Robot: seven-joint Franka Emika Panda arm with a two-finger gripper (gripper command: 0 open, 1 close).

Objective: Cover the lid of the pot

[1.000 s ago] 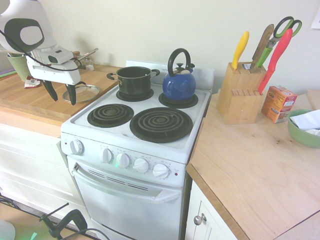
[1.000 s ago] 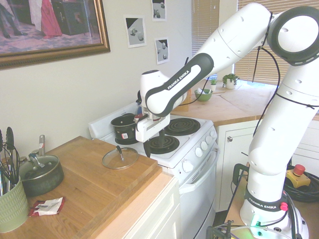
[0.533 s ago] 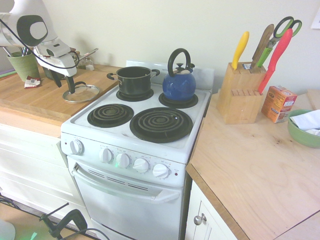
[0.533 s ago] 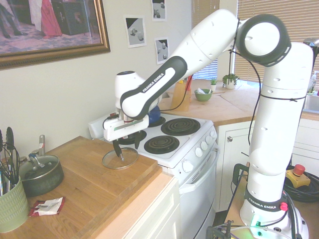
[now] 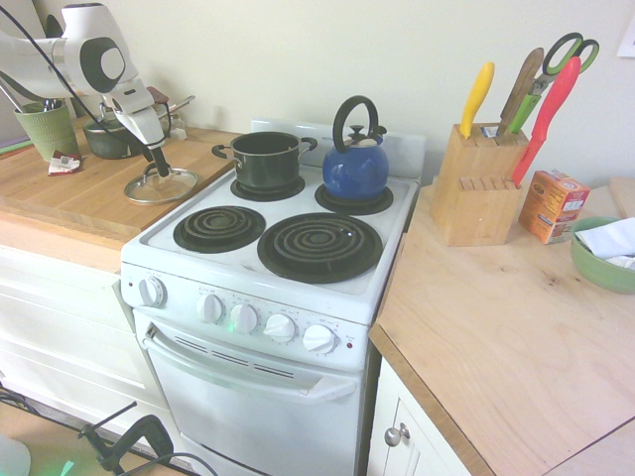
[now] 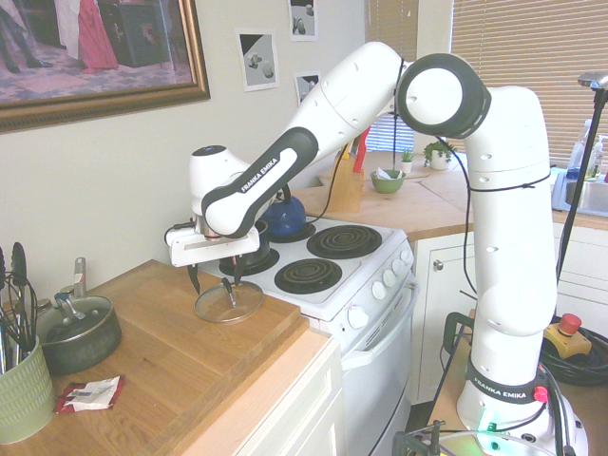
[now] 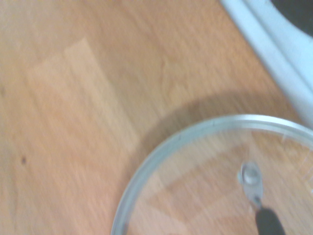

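1. Since the earlier frames, the gripper (image 6: 215, 276) has travelled from the stove's edge across to the wooden counter and now hangs directly over the lid (image 6: 229, 301); the lid itself has not shifted.
2. Lid: round clear glass with a silver rim, lying flat on the butcher-block counter (image 6: 161, 351), just beside the white stove (image 5: 273, 260). Being circular, it has no long axis; its handle side faces up. The wrist view shows the rim (image 7: 195, 129), a small metal fitting and a dark handle piece through the glass, with the stove's white edge at one corner.
3. Gripper: points steeply downward, fingers spread apart, holding nothing, with the tips just above the lid's centre; actual contact cannot be told.
4. Pot (image 5: 265, 159): dark, two loop handles, upright and uncovered on the rear burner nearer the counter, apart from the lid.
5. Blue kettle (image 5: 355, 167): on the other rear burner, beside the pot; both front burners are bare.
6. Farther along the counter: a dark saucepan (image 6: 78, 332) with a long handle, a green utensil cup (image 6: 21, 389) and a small packet (image 6: 89, 391).
7. Opposite counter: a knife block (image 5: 477, 183), an orange box (image 5: 552, 205) and a green bowl (image 5: 603, 255).
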